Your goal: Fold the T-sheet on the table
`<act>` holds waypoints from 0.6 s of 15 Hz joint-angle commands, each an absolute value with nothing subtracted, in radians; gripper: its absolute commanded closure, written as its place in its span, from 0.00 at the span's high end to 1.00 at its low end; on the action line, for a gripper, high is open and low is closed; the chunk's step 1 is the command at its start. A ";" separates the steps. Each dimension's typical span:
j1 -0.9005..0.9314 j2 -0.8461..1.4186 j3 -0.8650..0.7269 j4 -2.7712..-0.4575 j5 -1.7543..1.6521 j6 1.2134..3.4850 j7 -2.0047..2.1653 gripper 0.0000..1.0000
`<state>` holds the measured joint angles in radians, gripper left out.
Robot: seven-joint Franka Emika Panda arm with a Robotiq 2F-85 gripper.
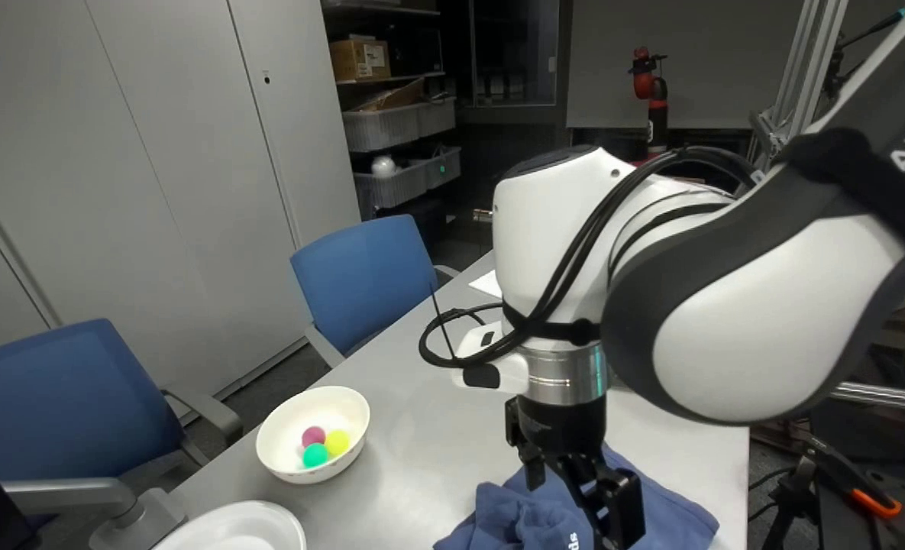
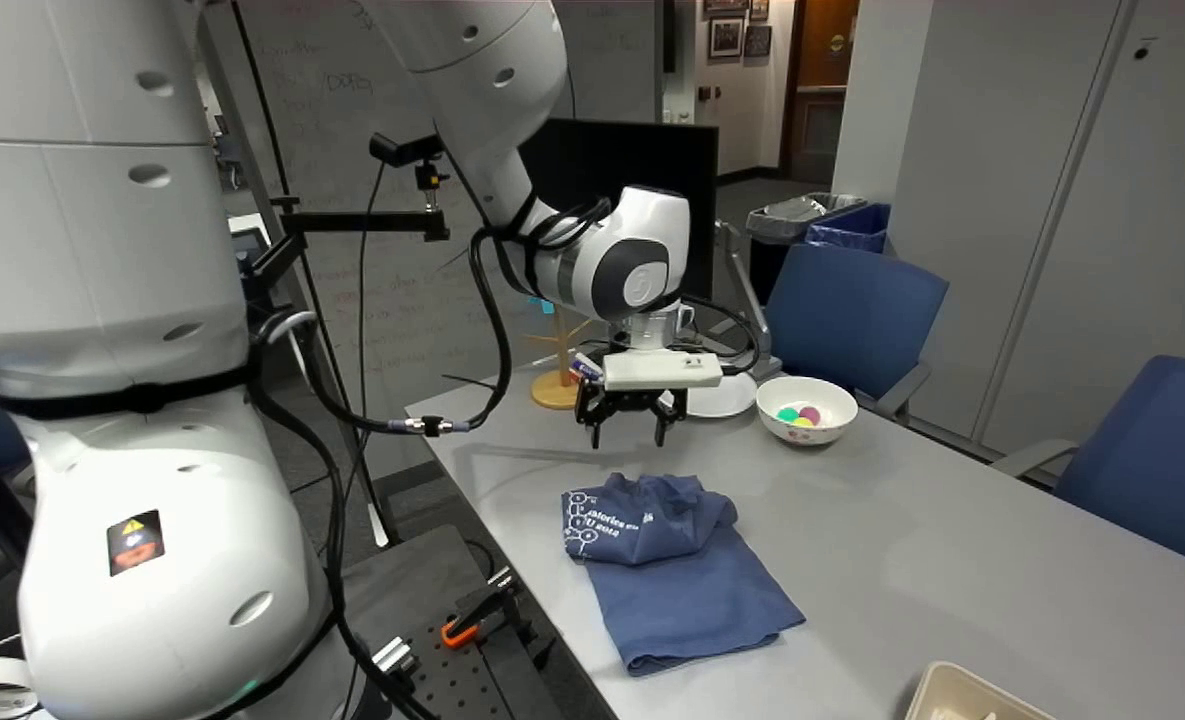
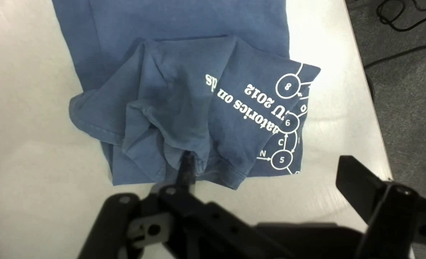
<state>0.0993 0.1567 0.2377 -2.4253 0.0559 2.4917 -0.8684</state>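
Note:
The navy T-sheet (image 2: pixel 697 605) lies on the light-grey table (image 2: pixel 902 540). One end lies flat; the other, with white lettering and circles, is folded back and bunched on top. It also shows in the wrist view (image 3: pixel 191 61) and partly, behind the gripper and cut by the frame edge, in an exterior view (image 1: pixel 528 523). My gripper (image 2: pixel 628 440) is open and empty, raised above the table by the bunched end, apart from the cloth. In the wrist view the gripper's (image 3: pixel 266 162) fingers are wide apart, the left fingertip overlapping the cloth's edge in the picture.
A white bowl (image 2: pixel 807 425) with coloured balls and a white plate (image 2: pixel 720 397) stand beyond the gripper. A wooden stand (image 2: pixel 555 385) is near the table's end. A beige tray (image 2: pixel 952 685) sits at the near edge of that view. Blue chairs (image 1: pixel 368 279) line one side.

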 commanded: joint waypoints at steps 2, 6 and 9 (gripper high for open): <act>0.106 0.275 0.253 -2.344 0.073 2.515 -0.905 1.00; 0.101 0.331 0.232 -2.323 -0.004 2.521 -0.859 1.00; 0.093 0.350 0.216 -2.328 -0.039 2.522 -0.846 1.00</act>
<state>0.0984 0.3252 0.2292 -2.3431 0.0001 2.5201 -0.8679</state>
